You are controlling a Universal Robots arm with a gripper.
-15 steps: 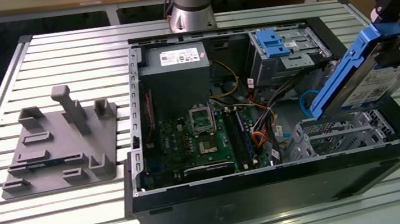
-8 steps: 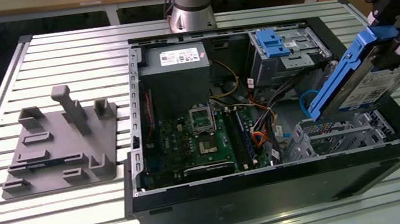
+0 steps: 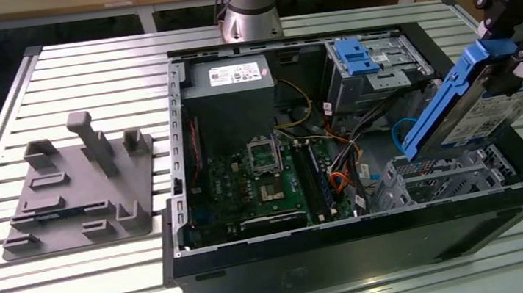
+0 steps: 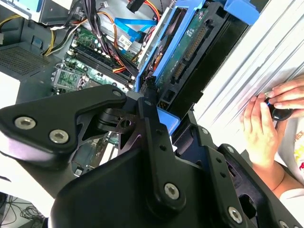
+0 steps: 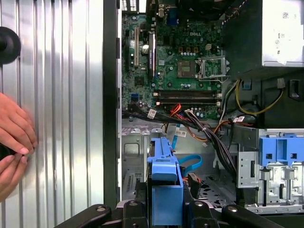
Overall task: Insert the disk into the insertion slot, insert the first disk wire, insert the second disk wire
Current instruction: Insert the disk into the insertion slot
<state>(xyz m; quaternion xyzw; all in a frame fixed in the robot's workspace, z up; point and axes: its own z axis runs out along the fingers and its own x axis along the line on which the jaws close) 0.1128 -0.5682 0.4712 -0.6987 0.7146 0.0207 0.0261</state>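
Note:
The disk point(image 3: 479, 110), a silver drive in a blue carrier point(image 3: 439, 104), hangs tilted over the front corner of the open computer case, on the exterior view's right. My gripper point(image 3: 507, 68) is shut on its upper end. Just below it stands the insertion slot point(image 3: 447, 173), a perforated silver cage, with the disk's lower end a little above it. The second wrist view has the disk's green circuit side point(image 4: 190, 42) between my black fingers point(image 4: 151, 102). In the first wrist view the carrier's blue end point(image 5: 165, 183) hangs over the cage point(image 5: 133, 156). A blue flat cable point(image 5: 191, 164) and coloured wires point(image 5: 209, 135) lie beside the cage.
A taller grey bay with a blue bracket point(image 3: 362, 57) stands behind the cage. The motherboard point(image 3: 255, 177) and power supply point(image 3: 229, 76) fill the case. A grey fixture plate point(image 3: 79, 189) lies on the slatted table. A person's hands point(image 5: 14, 140) rest by the table's edge.

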